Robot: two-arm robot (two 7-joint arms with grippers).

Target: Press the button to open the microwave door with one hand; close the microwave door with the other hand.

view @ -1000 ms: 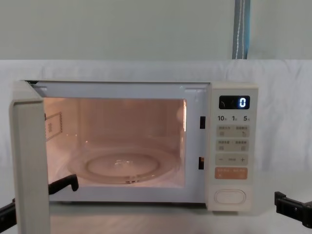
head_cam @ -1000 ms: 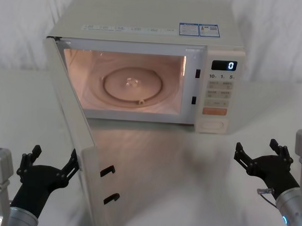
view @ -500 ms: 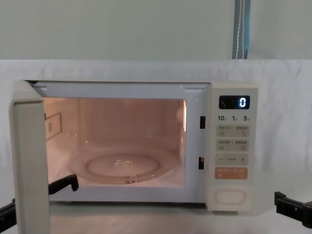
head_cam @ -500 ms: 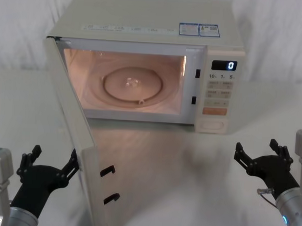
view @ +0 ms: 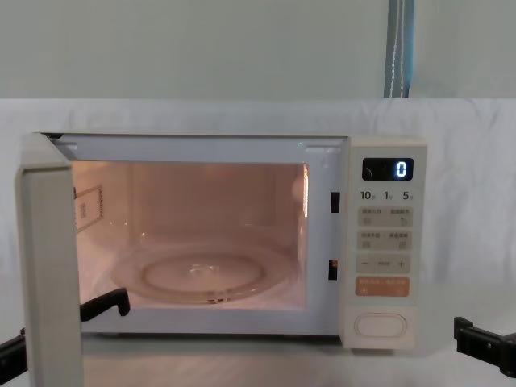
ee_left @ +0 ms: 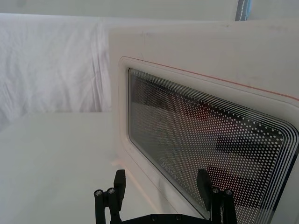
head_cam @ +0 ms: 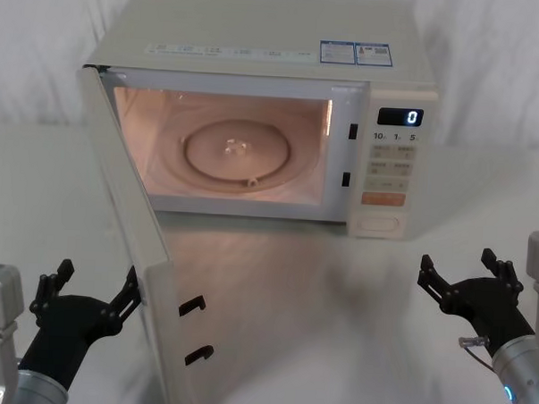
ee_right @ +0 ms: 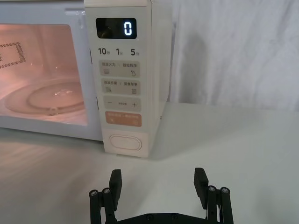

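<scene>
The cream microwave door (head_cam: 133, 250) stands swung open toward me, its edge (view: 50, 274) at the left of the chest view and its dotted glass window (ee_left: 205, 149) close before the left wrist camera. The lit cavity holds a glass turntable (head_cam: 238, 153). The wide cream button (head_cam: 379, 225) sits at the bottom of the control panel, below the orange key; it also faces the right wrist camera (ee_right: 124, 143). My left gripper (head_cam: 88, 297) is open just outside the door's outer face, one finger beside its free edge. My right gripper (head_cam: 468, 275) is open low at the right, well short of the button.
The microwave (head_cam: 258, 49) stands at the back of a white table (head_cam: 336, 312), with a white cloth backdrop behind. The display (head_cam: 400, 117) reads 0. Two black latch hooks (head_cam: 192, 328) stick out from the door's free edge.
</scene>
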